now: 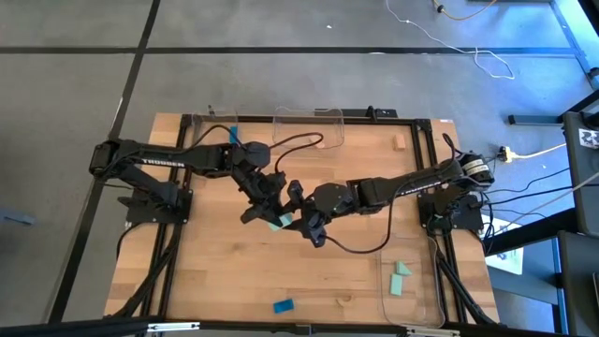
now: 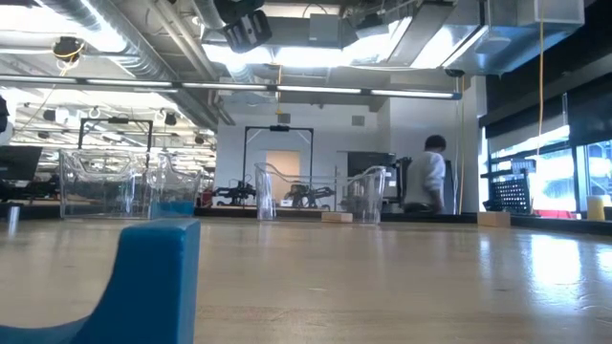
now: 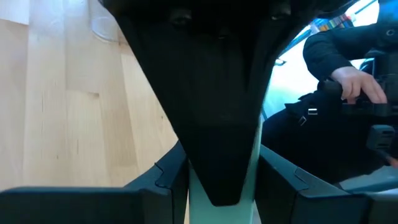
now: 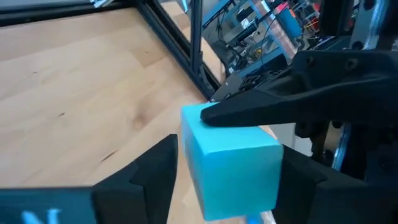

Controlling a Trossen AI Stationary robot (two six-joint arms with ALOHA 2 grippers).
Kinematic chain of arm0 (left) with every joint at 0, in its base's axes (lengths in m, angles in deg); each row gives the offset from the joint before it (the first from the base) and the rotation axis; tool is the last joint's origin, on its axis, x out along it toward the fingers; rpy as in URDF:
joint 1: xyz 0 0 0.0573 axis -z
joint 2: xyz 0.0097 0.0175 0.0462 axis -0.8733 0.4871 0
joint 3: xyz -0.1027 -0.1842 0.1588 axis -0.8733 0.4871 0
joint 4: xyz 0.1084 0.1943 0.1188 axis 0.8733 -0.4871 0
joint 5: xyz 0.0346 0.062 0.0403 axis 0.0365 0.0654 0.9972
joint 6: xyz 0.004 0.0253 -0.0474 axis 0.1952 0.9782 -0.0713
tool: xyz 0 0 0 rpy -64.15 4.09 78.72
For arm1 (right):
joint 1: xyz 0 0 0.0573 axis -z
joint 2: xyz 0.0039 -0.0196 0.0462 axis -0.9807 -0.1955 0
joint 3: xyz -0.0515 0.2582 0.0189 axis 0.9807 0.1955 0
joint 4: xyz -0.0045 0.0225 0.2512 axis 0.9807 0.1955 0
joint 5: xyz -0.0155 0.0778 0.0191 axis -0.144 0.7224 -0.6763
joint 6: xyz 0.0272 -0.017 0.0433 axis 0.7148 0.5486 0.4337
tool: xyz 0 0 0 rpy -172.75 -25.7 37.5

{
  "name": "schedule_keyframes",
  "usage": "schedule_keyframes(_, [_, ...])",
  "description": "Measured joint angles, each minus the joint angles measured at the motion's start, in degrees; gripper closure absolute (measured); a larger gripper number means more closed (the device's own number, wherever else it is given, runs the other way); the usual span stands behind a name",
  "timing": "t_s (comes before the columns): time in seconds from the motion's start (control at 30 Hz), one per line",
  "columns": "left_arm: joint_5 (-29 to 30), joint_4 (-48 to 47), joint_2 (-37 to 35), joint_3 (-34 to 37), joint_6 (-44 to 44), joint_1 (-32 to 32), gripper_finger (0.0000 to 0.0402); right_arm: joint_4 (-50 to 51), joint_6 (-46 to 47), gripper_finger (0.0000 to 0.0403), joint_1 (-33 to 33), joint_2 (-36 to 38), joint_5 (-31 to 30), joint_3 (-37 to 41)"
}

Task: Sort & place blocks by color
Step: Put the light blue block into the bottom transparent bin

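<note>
The pale wooden table top (image 1: 234, 271) shows fine grain and joined planks with a smooth satin finish. The clear plastic trays (image 1: 309, 126) look glossy and see-through. The small mint-green block (image 4: 233, 162) between the grippers has flat, matt faces, like painted wood. Both dark grippers, left (image 1: 265, 208) and right (image 1: 301, 217), look like matt black plastic. Black metal rails (image 1: 423, 168) frame the table.

Pale mint-green rectangular block (image 4: 231, 160) between right claw (image 4: 227, 180) fingers; left claw (image 4: 292, 93) tip touching block's top, above wooden worktop (image 4: 74, 93).
</note>
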Motion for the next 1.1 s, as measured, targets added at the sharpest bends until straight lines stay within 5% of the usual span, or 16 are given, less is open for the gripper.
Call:
schedule_keyframes(0.2, [0.12,-0.32,0.00,0.00,0.28,0.00,0.0276,-0.49,0.13,0.0268,0.00,-0.16,-0.02,0.00])
schedule_keyframes(0.53, [0.48,-0.92,0.00,0.00,0.50,-1.25,0.0275,-0.07,0.21,0.0268,0.02,-0.16,-0.88,0.02])
schedule_keyframes(0.83, [-0.24,-1.50,-0.09,0.00,1.10,-3.00,0.0211,1.04,0.80,0.0268,-0.09,-0.16,-3.26,0.04])
schedule_keyframes(1.1, [2.54,-8.50,-0.68,-0.04,9.37,-7.22,0.0210,6.05,13.08,0.0268,-0.11,0.36,-10.23,0.16])
